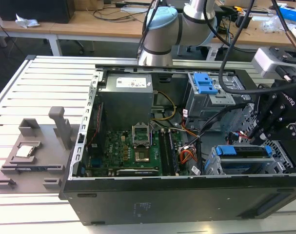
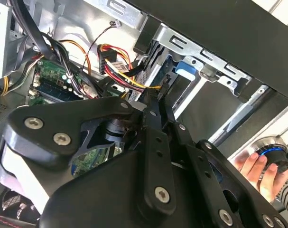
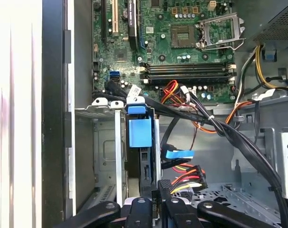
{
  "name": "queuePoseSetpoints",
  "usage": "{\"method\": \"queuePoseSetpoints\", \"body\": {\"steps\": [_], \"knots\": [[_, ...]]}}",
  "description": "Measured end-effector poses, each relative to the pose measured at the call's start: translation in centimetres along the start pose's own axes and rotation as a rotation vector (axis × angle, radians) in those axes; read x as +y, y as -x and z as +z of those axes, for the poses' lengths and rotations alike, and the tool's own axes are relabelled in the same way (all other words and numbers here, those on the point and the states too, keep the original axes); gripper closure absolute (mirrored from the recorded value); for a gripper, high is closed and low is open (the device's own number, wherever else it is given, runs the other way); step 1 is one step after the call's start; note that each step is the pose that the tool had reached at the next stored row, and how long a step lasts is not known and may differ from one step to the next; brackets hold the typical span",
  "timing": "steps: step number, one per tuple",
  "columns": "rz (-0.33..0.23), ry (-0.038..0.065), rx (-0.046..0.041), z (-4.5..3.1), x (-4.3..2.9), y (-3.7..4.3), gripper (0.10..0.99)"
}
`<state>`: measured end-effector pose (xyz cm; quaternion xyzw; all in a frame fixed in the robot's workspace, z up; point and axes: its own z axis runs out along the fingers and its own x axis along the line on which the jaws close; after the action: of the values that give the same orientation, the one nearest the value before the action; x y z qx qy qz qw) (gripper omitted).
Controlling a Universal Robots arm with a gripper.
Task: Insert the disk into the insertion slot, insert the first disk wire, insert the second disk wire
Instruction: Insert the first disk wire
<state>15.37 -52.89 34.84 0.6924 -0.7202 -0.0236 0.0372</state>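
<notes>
Disk (image 1: 245, 154) first: where does it sit?

Seated in the insertion slot (image 1: 217, 166), the low perforated cage inside the open case, on the exterior view's right. Its blue frame (image 3: 139, 132) shows end-on in the first wrist view.

And the gripper (image 2: 154, 99)?

It hangs just over that cage. The jaws are drawn almost together, and the power wire (image 2: 128, 77), a red, yellow and black bundle, runs straight into their tips. I judge they pinch its end plug, though the plug itself is mostly hidden.

How will that handle?

The strands look limp and springy, so they would likely tug sideways. The plug is small, hard plastic, so the hold belongs on the plug body, never the strands. The disk is probably stiff, dense and easily hurt by knocks, best taken by the frame's edges.

Counts?

One disk, one slot, one taller bay (image 1: 199, 100) with a blue latch. Two leads lie near the disk: the power wire and a data wire (image 3: 179, 153) whose blue tip hangs just beside the disk. One person's hand (image 2: 254, 167) rests on a round knob outside the case. One table (image 1: 45, 83) carries it all.
</notes>
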Motion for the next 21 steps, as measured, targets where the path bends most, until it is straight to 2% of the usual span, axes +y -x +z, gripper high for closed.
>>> {"method": "queuePoseSetpoints", "body": {"steps": [15,21], "knots": [[-0.007,0.000,0.0006,0.82,-0.24,-0.10,0.914],[-0.007,0.000,0.0007,1.68,-0.32,-0.33,0.914]]}}
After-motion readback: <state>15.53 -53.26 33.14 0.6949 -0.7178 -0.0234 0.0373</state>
